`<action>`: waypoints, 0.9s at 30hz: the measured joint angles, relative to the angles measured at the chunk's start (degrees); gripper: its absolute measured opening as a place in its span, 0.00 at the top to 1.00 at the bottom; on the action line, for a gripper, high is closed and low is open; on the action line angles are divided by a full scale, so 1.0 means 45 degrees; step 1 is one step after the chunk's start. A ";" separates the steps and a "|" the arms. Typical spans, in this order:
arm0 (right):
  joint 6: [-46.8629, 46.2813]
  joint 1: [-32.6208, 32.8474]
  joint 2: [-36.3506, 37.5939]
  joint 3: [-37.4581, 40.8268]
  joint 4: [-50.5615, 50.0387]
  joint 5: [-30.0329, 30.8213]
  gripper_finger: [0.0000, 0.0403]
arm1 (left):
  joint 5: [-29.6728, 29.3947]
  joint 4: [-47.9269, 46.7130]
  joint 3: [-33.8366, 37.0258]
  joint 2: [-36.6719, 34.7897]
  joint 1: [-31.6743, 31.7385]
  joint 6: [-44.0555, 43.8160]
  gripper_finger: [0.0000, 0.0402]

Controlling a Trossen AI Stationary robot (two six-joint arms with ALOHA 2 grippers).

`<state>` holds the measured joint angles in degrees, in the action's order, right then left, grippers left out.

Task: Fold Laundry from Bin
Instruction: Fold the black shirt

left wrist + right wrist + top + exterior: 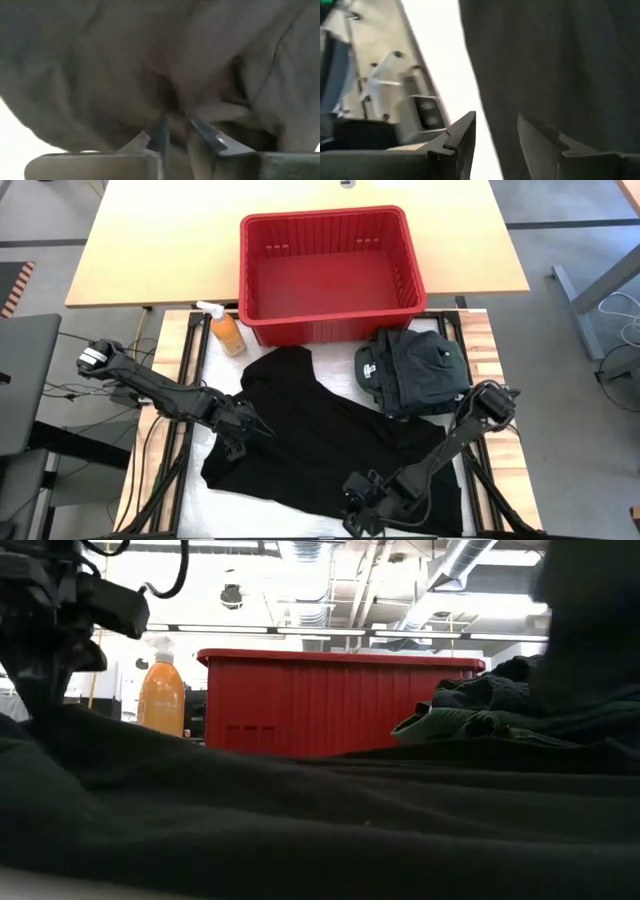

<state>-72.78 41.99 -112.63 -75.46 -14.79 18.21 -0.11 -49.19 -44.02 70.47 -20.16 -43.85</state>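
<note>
I work at a table of pale wood, its near half covered by a white mat. The largest thing on it is a black garment, spread flat across the mat from the middle toward the near edge. Behind it, at the table's centre, stands the red bin, with only bare red floor showing inside. Just beside the bin's near right corner, touching the black garment's far right edge, sits a folded pile of dark green laundry with a small pale label on its left side. An orange spray bottle stands by the bin's near left corner. My left gripper rests on the left part of the black garment; its fingers press into the cloth with only a narrow gap between them, and a fold bunches there, though I cannot tell whether they still pinch it. My right gripper lies low at the garment's near edge, its fingers parted, one on either side of the hem without closing on it.
</note>
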 joint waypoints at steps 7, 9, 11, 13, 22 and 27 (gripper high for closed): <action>-0.1709 -0.0032 -0.1065 -0.0010 -0.0135 -0.0278 0.57 | -0.1154 -0.3396 -0.1664 -0.0588 -0.0301 -0.1040 0.70; -0.1804 -0.0032 -0.1194 -0.0027 0.0018 -0.0227 0.57 | -0.0847 -0.3009 -0.1580 -0.1037 -0.1080 -0.2265 0.67; -0.1825 -0.0032 -0.1221 -0.0029 0.0064 -0.0117 0.57 | -0.0553 -0.1790 -0.1223 -0.1394 -0.2217 -0.3338 0.66; -0.1834 -0.0027 -0.1221 -0.0029 0.0055 0.0095 0.57 | -0.0642 -0.0530 -0.0604 -0.1630 -0.3415 -0.4685 0.65; -0.1838 -0.0046 -0.1255 -0.0005 0.0011 0.0705 0.57 | -0.2603 0.3212 0.2083 -0.1660 -0.6293 -0.9703 0.65; -0.1838 -0.0081 -0.1255 -0.0005 0.0003 0.0657 0.57 | -0.2382 0.6390 0.3097 -0.1257 -0.6775 -1.0251 0.65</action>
<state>-81.06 41.63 -118.28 -75.48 -14.78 21.17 -10.83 -20.43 -30.08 64.82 -50.65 -89.98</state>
